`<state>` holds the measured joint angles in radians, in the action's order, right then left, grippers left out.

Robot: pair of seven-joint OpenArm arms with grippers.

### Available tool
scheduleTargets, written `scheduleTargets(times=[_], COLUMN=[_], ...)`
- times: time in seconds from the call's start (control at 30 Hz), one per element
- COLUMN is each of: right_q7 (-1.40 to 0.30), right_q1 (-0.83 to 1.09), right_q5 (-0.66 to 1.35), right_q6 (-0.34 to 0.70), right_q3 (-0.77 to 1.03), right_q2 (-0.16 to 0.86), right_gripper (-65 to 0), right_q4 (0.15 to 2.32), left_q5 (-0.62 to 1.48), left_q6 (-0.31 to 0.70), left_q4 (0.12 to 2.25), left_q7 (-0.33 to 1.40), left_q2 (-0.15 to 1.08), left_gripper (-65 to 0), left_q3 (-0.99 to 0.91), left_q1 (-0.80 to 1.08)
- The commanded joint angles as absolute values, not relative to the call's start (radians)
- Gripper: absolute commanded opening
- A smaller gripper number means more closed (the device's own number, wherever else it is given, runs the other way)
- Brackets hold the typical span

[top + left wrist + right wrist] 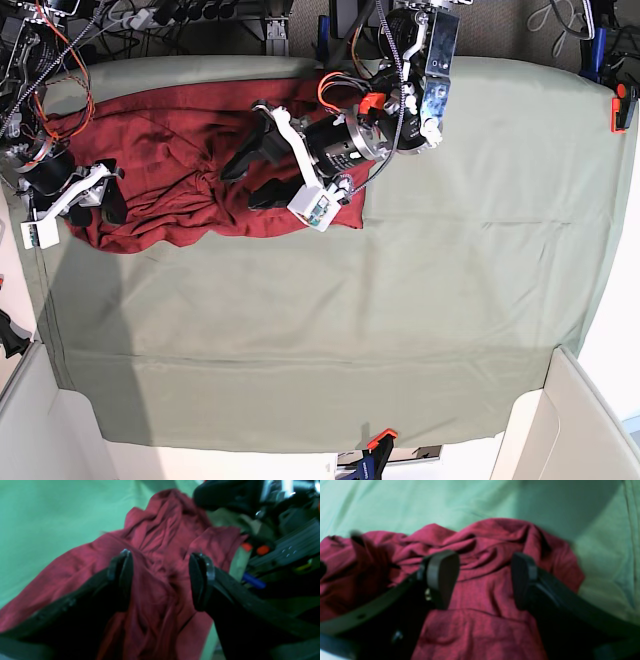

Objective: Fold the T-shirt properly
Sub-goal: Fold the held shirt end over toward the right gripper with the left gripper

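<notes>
Shirt [190, 165] bunched along the far left part of the green cover [400, 330], wrinkled, not yet spread flat — no fold worth starting.

Left gripper [160, 580] over the shirt's right end, jaws wide, nothing pinched; creased red cloth between and below the fingers. Right gripper [483, 580] at the shirt's left end near the cover's left edge, also wide, empty, above a seam or hem line.

Best to lower each gripper onto a single outer edge — not a clump of layers. Pinch only the top hem or a shoulder seam, close fully, then lift and draw apart, left and right, to flatten. Risk, as a judgement: thin knit bunching between pads, dragging hidden layers along.
</notes>
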<state>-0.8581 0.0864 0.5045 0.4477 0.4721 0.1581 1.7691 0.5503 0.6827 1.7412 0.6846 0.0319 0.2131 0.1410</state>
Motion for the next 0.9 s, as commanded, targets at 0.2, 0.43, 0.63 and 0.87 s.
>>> scheduleTargets(times=[0.2,0.43,0.63,0.87], right_q7=[-0.867,-0.861,-0.855,-0.854], right_q1=[0.092,0.109,0.106,0.106], right_q5=[0.516,0.552,0.569,0.565], right_q6=[0.416,0.424,0.449,0.449], right_q3=[0.617,0.62,0.548,0.435], right_q2=[0.271,0.304,0.303,0.273], right_gripper=[-28.3,-20.4,-20.3,-20.4], right_q4=[1.782,1.665,1.573,1.569], left_q5=[0.766,0.812,0.811,0.811], left_q6=[0.698,0.698,0.698,0.698], left_q4=[1.757,1.758,1.759,1.787], left_q7=[0.846,0.858,0.866,0.875], left_q2=[0.003,0.049,0.048,0.051], left_gripper=[-26.3,-26.3,-26.3,-26.3], left_q3=[0.216,0.216,0.215,0.215], left_q1=[0.132,0.133,0.134,0.134])
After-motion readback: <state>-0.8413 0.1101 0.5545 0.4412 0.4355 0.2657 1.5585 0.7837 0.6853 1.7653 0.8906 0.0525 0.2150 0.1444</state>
